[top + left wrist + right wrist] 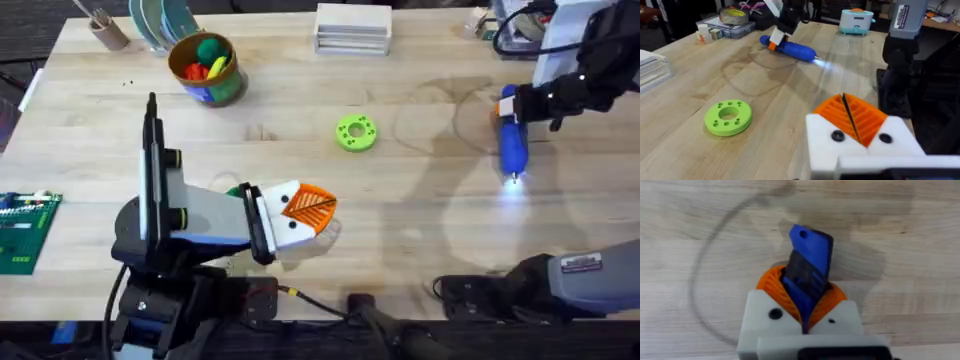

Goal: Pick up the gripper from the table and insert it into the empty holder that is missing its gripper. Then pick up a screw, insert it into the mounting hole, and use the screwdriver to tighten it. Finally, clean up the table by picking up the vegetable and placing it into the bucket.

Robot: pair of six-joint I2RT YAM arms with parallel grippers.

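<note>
As it lies flat, the screwdriver sits inside the right hand.

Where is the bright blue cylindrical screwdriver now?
In the overhead view the bright blue cylindrical screwdriver lies on the wooden table's right side, right of the lime-green disc, with the right hand closed on it.

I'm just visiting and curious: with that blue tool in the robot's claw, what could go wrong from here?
The right gripper pinches the screwdriver near its rear end, so the lit tip could sag or the tool could slip. The screwdriver lies far from the left gripper, so carrying it across might clip the green disc between them.
</note>
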